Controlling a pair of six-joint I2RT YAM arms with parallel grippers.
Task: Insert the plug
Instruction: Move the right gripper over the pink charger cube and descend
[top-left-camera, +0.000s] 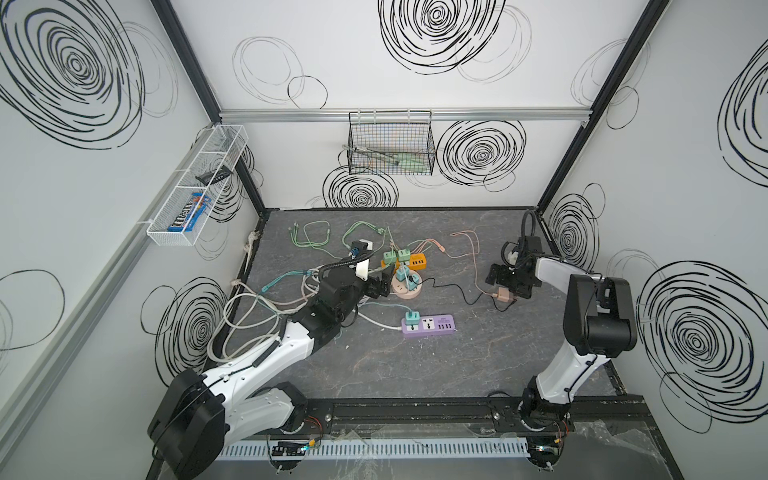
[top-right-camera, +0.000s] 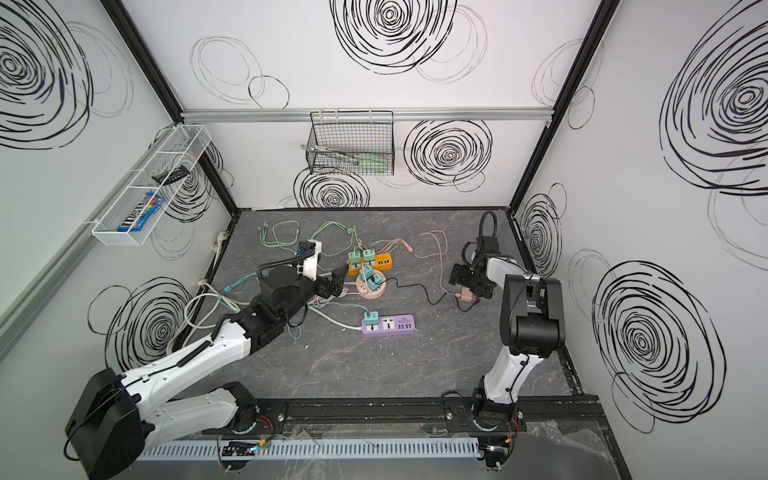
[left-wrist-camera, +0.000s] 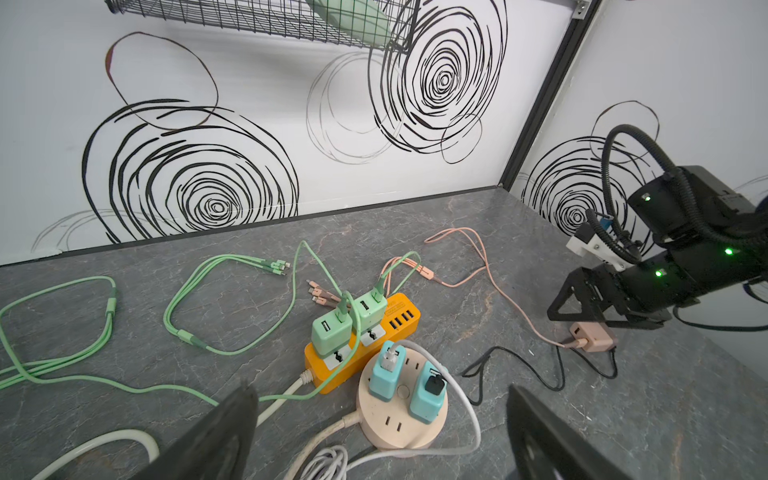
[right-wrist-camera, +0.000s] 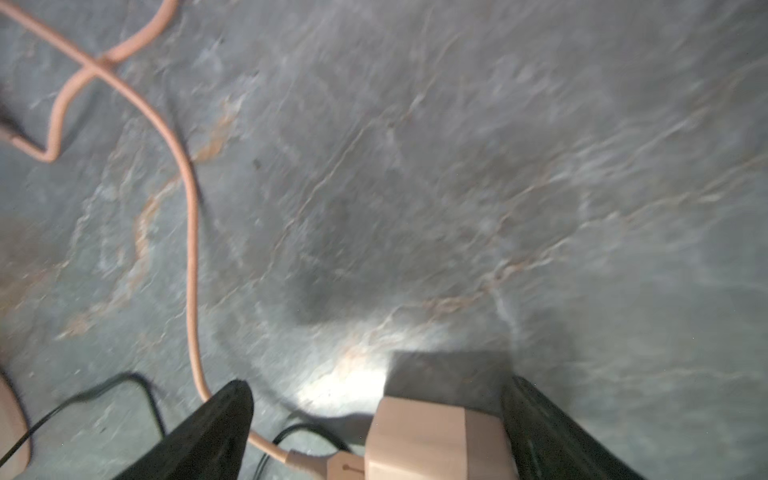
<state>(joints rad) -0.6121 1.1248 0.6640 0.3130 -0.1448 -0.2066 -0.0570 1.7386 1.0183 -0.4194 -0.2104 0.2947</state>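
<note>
A: Any readable text?
B: "m&m's" on the candy packet (top-left-camera: 188, 217) in the white basket (top-left-camera: 166, 242), left wall.
A: Hands?
B: Both wide. The right hand (right-wrist-camera: 378, 384) straddles the pink plug (right-wrist-camera: 432, 440) lying ungripped on the surface (top-left-camera: 457, 374), right side. The left hand (top-left-camera: 379, 286) is by the round socket (top-left-camera: 409, 296).

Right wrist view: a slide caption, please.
Open right gripper straddles the pink charger on the grey table, pink cable attached.

Power strips (top-left-camera: 434, 326): three. Chargers (top-left-camera: 411, 319): six (two green, three teal, one pink). Wall baskets (top-left-camera: 428, 141): two. Robot arms (top-left-camera: 266, 353): two.
</note>
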